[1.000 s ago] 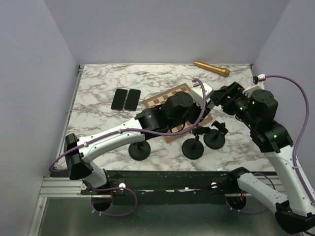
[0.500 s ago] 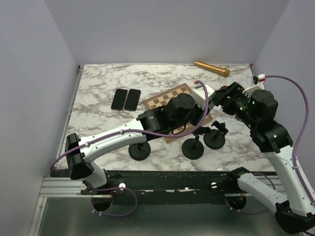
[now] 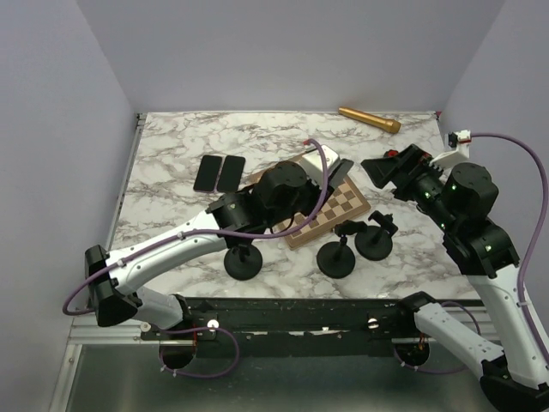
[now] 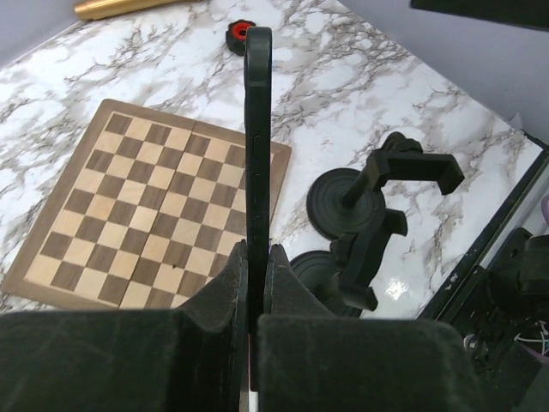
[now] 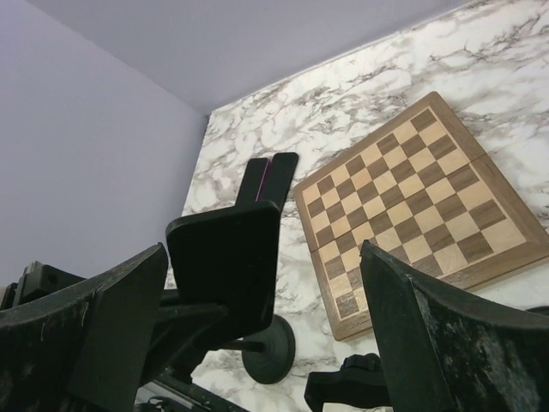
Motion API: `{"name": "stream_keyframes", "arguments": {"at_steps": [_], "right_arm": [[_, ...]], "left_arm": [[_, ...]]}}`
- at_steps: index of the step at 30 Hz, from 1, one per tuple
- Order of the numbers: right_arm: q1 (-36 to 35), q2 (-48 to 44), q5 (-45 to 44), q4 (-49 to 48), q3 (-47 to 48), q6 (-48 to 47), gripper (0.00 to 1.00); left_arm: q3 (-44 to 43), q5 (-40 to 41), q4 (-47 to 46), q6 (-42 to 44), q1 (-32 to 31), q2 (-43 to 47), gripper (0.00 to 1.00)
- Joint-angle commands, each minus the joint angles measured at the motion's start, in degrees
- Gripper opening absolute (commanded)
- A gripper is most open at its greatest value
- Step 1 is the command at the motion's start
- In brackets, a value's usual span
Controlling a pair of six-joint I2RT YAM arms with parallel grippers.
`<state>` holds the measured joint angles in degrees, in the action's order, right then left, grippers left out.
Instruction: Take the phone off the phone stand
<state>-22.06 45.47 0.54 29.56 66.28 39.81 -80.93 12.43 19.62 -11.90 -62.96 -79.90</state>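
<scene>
While the left gripper [image 4: 257, 266] pinched the phone [image 4: 258, 129] edge-on by its lower end, the item hung above the chessboard [image 4: 129, 206], clear of the phone stands [image 3: 335, 256] along the desk's near edge. Right gripper [image 3: 383, 168]: jaws spread wide, empty. Step judged: extraction done. Next move calls for laying the phone flat on the desk, then letting go.

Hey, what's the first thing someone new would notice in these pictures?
A dark phone stands edge-on, pinched in the left tool above the chessboard in the middle of the table. The right tool gapes open just to its right, and three empty black stands sit along the near edge.
</scene>
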Motion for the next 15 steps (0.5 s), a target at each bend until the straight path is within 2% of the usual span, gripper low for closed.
{"name": "stream_keyframes", "arguments": {"at_steps": [1, 6, 9, 12, 15], "right_arm": [[-0.32, -0.75, -3.38, 0.43, 1.82, -3.80, 1.00], [-0.34, -2.44, -6.18, 2.86, 1.60, -5.01, 1.00], [-0.31, -3.68, -6.00, 2.47, 0.51, -5.48, 1.00], [-0.33, -3.94, -6.05, 2.07, 0.09, -5.91, 1.00], [-0.27, -3.53, -5.24, 2.95, 1.27, -6.23, 1.00]], "left_arm": [[2.16, 0.78, 0.33, 0.56, 3.53, 6.29, 0.00], [6.05, -5.69, 4.84, 0.56, 14.98, 14.39, 0.00], [7.48, -9.43, 8.34, 2.26, 26.10, 18.12, 0.00], [7.92, -12.34, 11.72, 2.30, 38.10, 18.45, 0.00], [7.63, -15.82, 13.59, 1.87, 48.54, 14.51, 0.00]]}}
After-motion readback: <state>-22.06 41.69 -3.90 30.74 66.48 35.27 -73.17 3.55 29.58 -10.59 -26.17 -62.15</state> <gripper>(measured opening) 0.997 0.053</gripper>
